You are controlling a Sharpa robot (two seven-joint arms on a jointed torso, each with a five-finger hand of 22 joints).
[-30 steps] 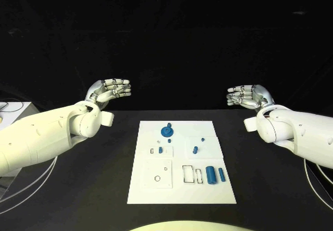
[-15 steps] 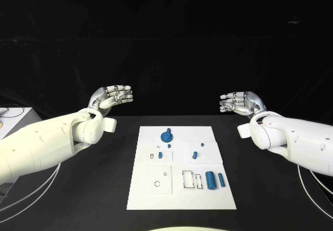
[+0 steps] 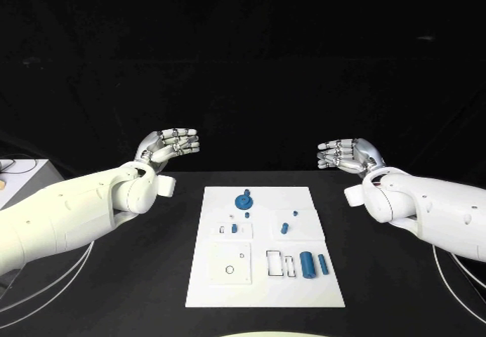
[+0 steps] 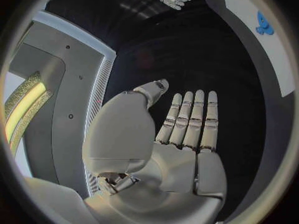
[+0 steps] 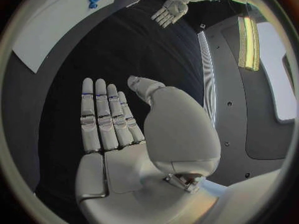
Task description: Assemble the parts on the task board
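Note:
The white task board point(image 3: 265, 281) lies in the middle of the black table. On it are a round blue part point(image 3: 244, 199) near the far end, small blue pieces point(image 3: 284, 227) in the middle, and two blue cylinders point(image 3: 307, 265) near the right edge. My left hand point(image 3: 170, 144) is raised beyond the board's far left corner, partly open, holding nothing. My right hand point(image 3: 344, 154) is raised beyond the far right corner, also empty. In the left wrist view the palm point(image 4: 181, 149) is flat and bare; the right wrist view shows the same of the right palm point(image 5: 118, 134).
A pale box point(image 3: 15, 172) stands at the table's left edge. Cables point(image 3: 50, 281) curve along the table's left and right sides. Black table surface surrounds the board on both sides.
Both hands have drifted inward toward each other, staying raised and empty. Nothing on the board has moved.

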